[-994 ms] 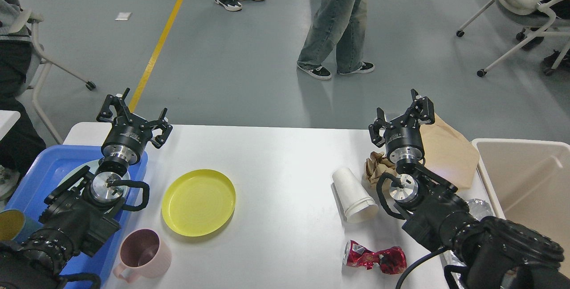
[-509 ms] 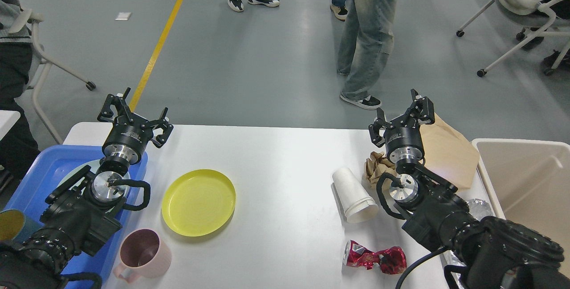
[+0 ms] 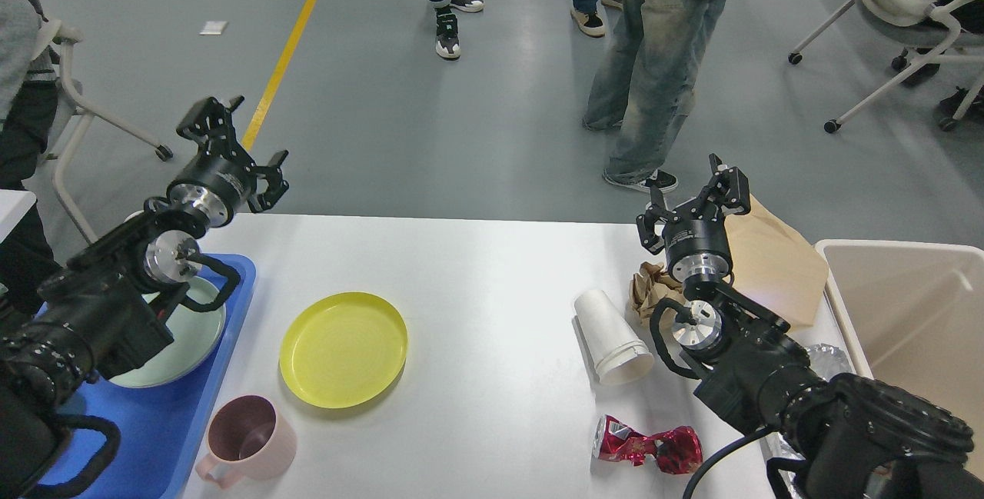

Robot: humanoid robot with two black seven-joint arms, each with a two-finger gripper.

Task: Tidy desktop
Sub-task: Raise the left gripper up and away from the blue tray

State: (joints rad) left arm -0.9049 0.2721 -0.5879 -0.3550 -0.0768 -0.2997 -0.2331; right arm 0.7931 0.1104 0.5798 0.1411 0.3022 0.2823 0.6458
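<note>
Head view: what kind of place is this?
Likely a robot lab or workshop floor, not a home: grey floor with a yellow line, wheeled office chairs, people standing by the white desktop staged with dishes and trash.

On the desktop [image 3: 477, 268], plate [image 3: 343, 349] lies left of cup [image 3: 611, 337].

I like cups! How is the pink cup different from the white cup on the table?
The pink cup stands upright with its mouth up; the white cup lies tipped on its side. The pink cup has a handle; the white cup shows none. The pink cup sits beside the blue tray; the white cup lies near crumpled brown paper. Both rest on the desktop.
</note>
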